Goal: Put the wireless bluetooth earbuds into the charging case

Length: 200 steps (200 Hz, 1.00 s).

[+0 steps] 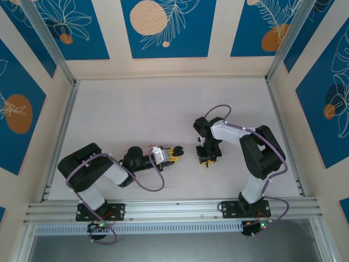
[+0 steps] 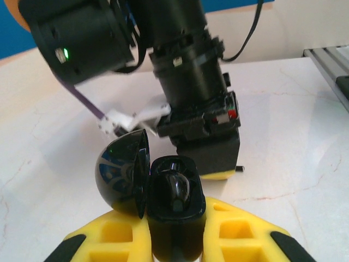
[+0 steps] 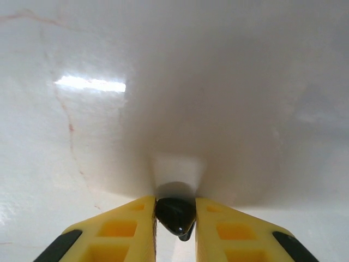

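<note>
My left gripper (image 2: 175, 221) is shut on the black charging case (image 2: 173, 232), held upright between its yellow fingers (image 2: 240, 229). The case's glossy domed lid (image 2: 122, 170) hangs open to the left. One glossy black earbud (image 2: 178, 190) sits inside the case. In the top view the left gripper (image 1: 174, 152) lies low near the table's middle, and the right gripper (image 1: 208, 159) points down just to its right. My right gripper (image 3: 175, 212) is shut on a second black earbud (image 3: 174, 214), close above the white table top (image 3: 180, 98).
The right arm's wrist (image 2: 191, 82) stands directly behind the open case in the left wrist view. Walls with blue panels (image 1: 163, 27) enclose the pale table (image 1: 142, 109). An aluminium rail (image 1: 174, 208) runs along the near edge.
</note>
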{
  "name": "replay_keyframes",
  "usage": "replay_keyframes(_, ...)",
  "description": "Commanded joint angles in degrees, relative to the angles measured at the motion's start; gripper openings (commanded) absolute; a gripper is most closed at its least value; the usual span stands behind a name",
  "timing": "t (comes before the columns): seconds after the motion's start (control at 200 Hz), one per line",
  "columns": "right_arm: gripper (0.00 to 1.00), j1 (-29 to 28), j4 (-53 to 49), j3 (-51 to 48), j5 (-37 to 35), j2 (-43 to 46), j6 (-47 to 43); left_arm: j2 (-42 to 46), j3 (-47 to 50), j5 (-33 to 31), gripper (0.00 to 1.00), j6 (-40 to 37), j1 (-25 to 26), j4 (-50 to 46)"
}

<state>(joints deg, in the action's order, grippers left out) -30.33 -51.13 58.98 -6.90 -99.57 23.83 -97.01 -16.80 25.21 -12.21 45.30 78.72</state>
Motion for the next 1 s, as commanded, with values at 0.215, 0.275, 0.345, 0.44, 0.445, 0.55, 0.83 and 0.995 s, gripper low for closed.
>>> replay_keyframes(0.215,0.22,-0.61,18.09,-7.99,2.08,13.95,3.47,-5.11,-2.01,-1.84,0.16,-0.34,0.67,1.88)
replay_keyframes(0.275,0.22,-0.76,22.64,-9.90,4.13,17.66,3.63,-5.25,-2.01,-1.80,0.16,-0.15,0.65,1.88)
replay_keyframes(0.345,0.21,-1.19,28.33,-12.41,5.54,22.10,4.06,-5.04,-1.92,-1.89,0.16,0.05,0.65,1.90)
replay_keyframes(0.44,0.21,-1.87,35.08,-15.13,7.55,27.50,3.26,-4.25,-1.66,-2.81,0.16,0.81,0.65,1.89)
replay_keyframes(0.445,0.21,-1.90,35.29,-15.35,7.66,27.76,3.11,-4.24,-1.66,-2.89,0.16,0.88,0.66,1.89)
replay_keyframes(0.55,0.21,-2.96,42.05,-18.93,8.63,32.72,1.12,-4.55,-2.09,-3.51,0.16,1.23,0.62,1.88)
replay_keyframes(0.83,0.22,-3.60,56.60,-26.14,13.60,39.36,-2.26,-4.94,-3.93,-5.51,0.16,5.68,0.64,1.92)
replay_keyframes(0.995,0.22,-3.78,61.31,-26.84,16.63,38.12,-4.04,-4.51,-4.65,-5.39,0.16,6.84,0.63,1.90)
